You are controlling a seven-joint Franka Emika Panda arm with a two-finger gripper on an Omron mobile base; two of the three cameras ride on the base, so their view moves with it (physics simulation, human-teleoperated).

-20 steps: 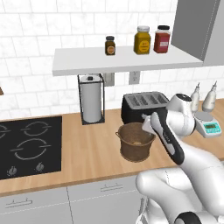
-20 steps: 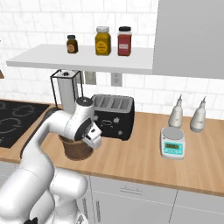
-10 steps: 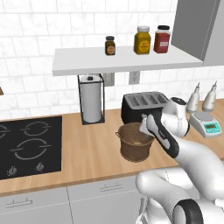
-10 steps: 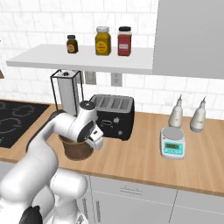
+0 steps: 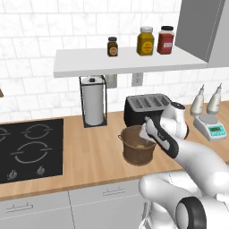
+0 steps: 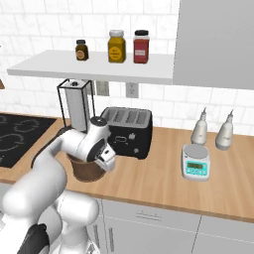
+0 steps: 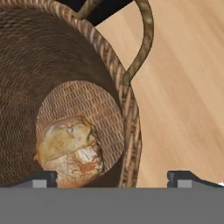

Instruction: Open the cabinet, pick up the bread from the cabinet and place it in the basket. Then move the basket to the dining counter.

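Observation:
The dark-brown woven basket [image 5: 136, 152] [image 6: 88, 169] [image 7: 52, 57] stands on the wooden worktop in front of the toaster. The bread [image 7: 70, 151] [image 5: 142, 145], a golden bun, lies on its bottom. My gripper [image 7: 116, 177] [image 5: 146, 129] hangs open just above the basket's rim near a side handle [image 7: 142, 43]. One fingertip [image 7: 43, 177] is over the inside by the bread, the other over the bare worktop outside. It holds nothing. The grey cabinet [image 5: 201, 27] [image 6: 218, 39] hangs at the upper right with its front shut. The dining counter is out of view.
A black toaster [image 5: 147, 107] [image 6: 128, 130] stands right behind the basket, with a paper towel holder [image 5: 94, 102] to its left. A black hob [image 5: 27, 147] lies at the far left. A scale [image 6: 196, 162] and two bottles [image 6: 213, 130] sit to the right. Jars [image 5: 145, 41] line the shelf.
The hand has sunk slightly over the basket's rim and the arm's elbow has shifted. The jaws stayed open. Basket and bread have not moved.

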